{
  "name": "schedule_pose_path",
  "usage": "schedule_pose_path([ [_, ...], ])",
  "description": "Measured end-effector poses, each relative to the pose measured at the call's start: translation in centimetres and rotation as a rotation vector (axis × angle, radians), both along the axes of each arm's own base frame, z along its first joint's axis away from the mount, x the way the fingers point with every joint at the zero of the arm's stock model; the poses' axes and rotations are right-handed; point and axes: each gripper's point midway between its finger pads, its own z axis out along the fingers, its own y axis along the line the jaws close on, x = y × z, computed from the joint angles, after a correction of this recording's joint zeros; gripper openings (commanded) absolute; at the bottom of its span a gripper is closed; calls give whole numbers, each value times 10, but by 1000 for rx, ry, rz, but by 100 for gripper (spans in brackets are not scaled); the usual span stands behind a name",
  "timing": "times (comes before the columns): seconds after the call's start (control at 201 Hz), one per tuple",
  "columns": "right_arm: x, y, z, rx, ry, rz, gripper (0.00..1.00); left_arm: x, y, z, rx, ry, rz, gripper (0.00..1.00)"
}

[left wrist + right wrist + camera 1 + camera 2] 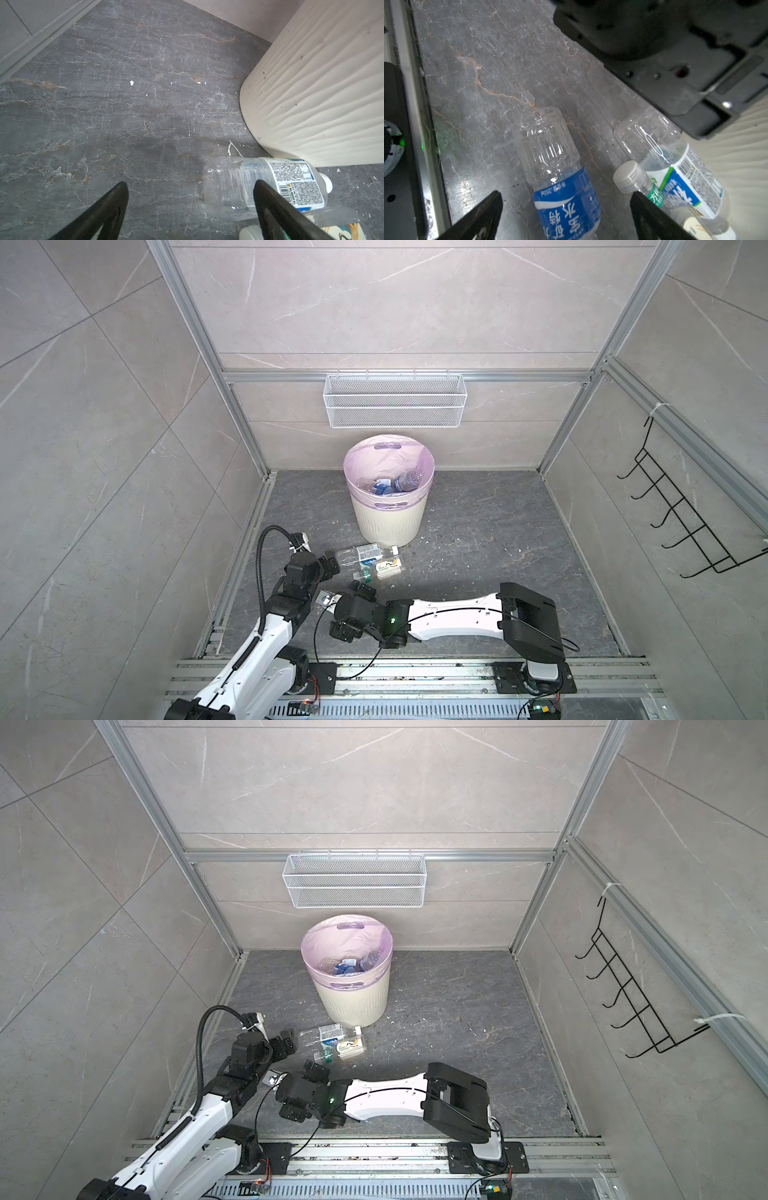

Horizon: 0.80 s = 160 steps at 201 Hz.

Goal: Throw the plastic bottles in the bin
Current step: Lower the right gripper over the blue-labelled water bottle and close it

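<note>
Right gripper [566, 192] spread wide, empty, straddling clear blue-labelled plastic bottle [562, 187] near cream ribbed plastic bin [388, 522]. Left gripper [190, 182] likewise spread, empty, alongside clear white-labelled bottle [270, 187] just beside bin. Risks: closing jaws snagging neighbouring green-labelled bottle [629, 175]; arms colliding.

floor bottles [365, 553] 4 | bin [388, 522] 1 | wire basket [395, 406] 1 | hook rack [685, 506] 1

blue-label bottle [566, 205]: "350ml" plus chinese characters, upside down.
</note>
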Motion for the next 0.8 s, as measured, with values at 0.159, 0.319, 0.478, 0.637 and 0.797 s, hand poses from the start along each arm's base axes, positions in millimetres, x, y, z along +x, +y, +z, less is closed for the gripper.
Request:
schedule_pose_path([
  [0.159,3,6,-2,-2,2,10,98,2,4,-4,-32,9,21,95],
  [0.319,3,10,-4,-6,1,17,97,3,6,-9,-63,28,30,95],
  [0.478,5,14,-10,-14,5,26,95,6,7,-12,-91,33,35,95],
  [0.637,10,17,-14,-21,4,28,94,8,5,-14,-111,37,27,96],
  [0.797,14,21,-17,-23,4,27,94,8,2,-15,-123,44,15,96],
])
